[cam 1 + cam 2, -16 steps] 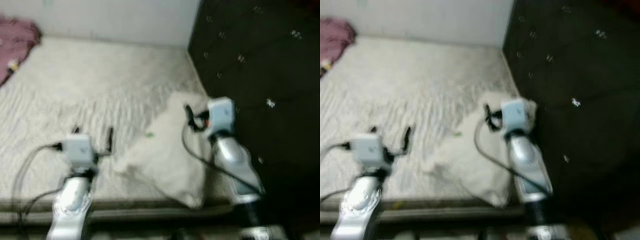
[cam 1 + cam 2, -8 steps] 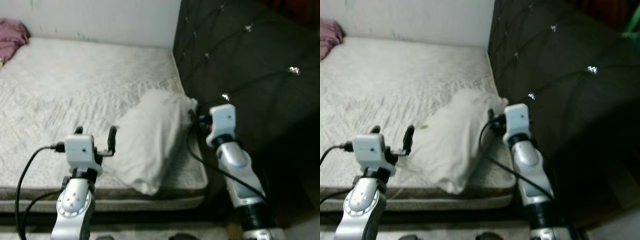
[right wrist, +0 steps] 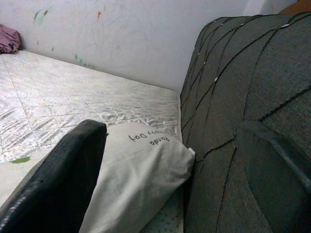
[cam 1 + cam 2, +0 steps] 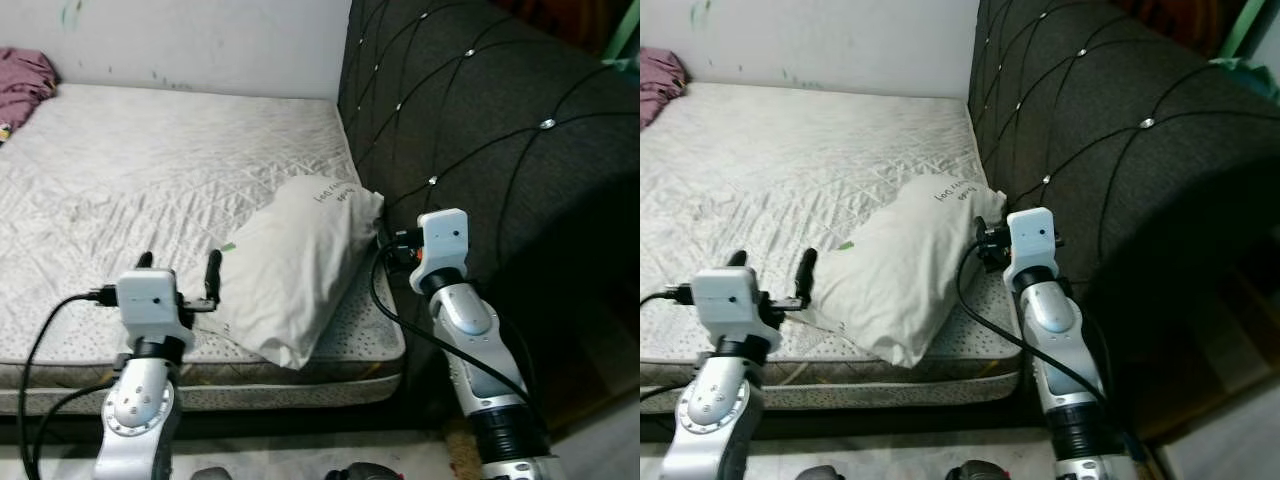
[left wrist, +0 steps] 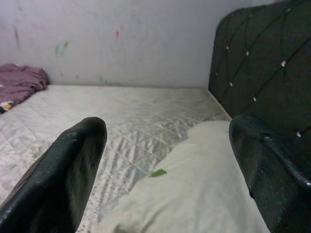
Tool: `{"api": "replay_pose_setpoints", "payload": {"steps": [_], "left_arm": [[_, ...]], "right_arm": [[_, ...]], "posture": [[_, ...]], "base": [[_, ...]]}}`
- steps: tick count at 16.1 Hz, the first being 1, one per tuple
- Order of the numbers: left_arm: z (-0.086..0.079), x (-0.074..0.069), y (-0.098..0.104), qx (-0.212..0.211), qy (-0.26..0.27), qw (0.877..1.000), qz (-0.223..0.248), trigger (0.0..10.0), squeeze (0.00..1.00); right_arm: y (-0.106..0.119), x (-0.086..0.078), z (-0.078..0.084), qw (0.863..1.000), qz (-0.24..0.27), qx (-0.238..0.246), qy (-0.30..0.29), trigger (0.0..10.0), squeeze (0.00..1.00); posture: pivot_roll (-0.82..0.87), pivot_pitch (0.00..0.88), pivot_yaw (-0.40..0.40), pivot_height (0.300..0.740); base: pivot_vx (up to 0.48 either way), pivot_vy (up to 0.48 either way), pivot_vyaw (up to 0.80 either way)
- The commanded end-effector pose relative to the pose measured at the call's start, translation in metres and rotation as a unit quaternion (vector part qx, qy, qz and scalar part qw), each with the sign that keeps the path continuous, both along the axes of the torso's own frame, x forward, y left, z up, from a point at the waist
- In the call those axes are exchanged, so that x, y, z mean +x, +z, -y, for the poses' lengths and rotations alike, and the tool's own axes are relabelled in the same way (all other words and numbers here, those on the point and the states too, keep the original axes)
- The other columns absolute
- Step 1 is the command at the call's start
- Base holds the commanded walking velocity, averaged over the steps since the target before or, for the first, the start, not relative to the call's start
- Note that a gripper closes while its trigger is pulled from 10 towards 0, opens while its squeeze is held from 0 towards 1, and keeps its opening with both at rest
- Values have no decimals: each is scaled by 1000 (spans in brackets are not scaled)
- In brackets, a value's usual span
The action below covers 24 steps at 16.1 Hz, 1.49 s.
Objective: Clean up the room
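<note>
View steadier and sharper, pillow unmoved on mattress, grippers unchanged.

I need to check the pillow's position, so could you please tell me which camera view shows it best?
The left eye view: the whole white pillow lies on the mattress against the dark headboard. The right eye view shows the same. Each wrist view shows part of it.

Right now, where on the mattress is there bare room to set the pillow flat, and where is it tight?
The mattress is bare from the pillow out to the pink cloth in the far left corner by the wall. It is tight at the near right corner, where the pillow leans on the dark headboard between the open left gripper and the right gripper.
</note>
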<state>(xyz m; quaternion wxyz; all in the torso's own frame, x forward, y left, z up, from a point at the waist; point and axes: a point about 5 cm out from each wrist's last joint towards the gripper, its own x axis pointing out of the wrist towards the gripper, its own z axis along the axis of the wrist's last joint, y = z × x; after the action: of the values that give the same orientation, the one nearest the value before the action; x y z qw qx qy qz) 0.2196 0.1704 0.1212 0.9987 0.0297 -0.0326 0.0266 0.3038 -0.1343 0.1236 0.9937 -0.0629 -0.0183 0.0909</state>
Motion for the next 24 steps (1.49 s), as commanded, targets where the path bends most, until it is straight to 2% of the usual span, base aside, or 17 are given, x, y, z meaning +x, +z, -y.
{"api": "replay_pose_setpoints", "payload": {"steps": [1, 3, 12, 24], "left_arm": [[-1, 0, 5, 20, 11, 1000, 15, 10000, 0], [-3, 1, 3, 2, 16, 1000, 5, 10000, 0], [2, 0, 4, -8, -11, 1000, 13, 10000, 0], [5, 0, 4, -8, -23, 1000, 15, 10000, 0]], "right_arm": [[5, 2, 1, 1000, 9, 1, 2, 10000, 0], [5, 2, 1, 1000, 7, 1, 2, 10000, 0], [5, 2, -1, 1000, 8, -3, 6, 10000, 0], [4, 2, -1, 1000, 6, -1, 6, 10000, 0]], "posture": [[-21, 0, -83, 740], [-21, 0, -83, 740], [-20, 0, -86, 740], [-22, 0, -85, 740]], "base": [[0, 0, 0], [0, 0, 0], [0, 0, 0], [285, 0, 0]]}}
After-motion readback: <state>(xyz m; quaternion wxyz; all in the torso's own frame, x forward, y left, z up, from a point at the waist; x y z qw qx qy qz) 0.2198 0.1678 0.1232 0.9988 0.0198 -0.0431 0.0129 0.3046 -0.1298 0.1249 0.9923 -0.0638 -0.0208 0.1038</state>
